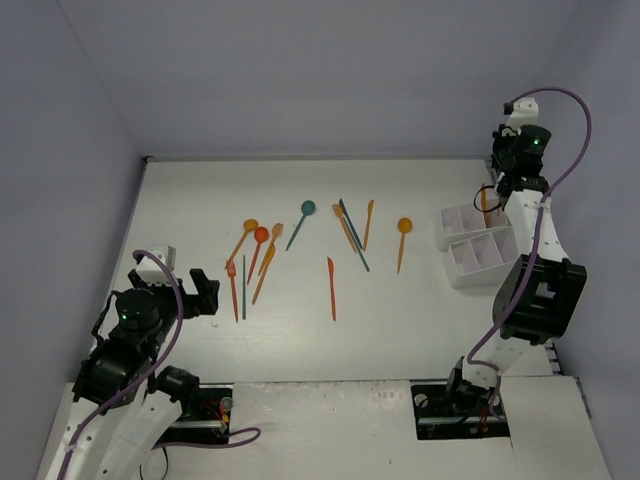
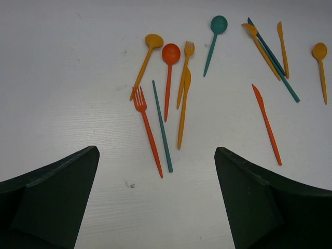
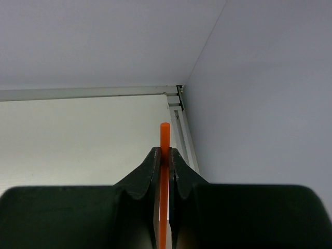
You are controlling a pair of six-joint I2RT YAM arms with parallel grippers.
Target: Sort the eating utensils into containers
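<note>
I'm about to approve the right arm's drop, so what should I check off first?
1. Grip: right end effector shut on the orange utensil: ok.
2. Utensil type known: cannot tell, only its plain end shows.
3. Position: right end effector above the white organizer: ok, by the top view.
4. Exact compartment beneath: cannot tell.
5. Other arm: left end effector open, touching none of the loose utensils: ok.

Thirteen loose utensils, one utensil in the right pincer, two containers.
</note>
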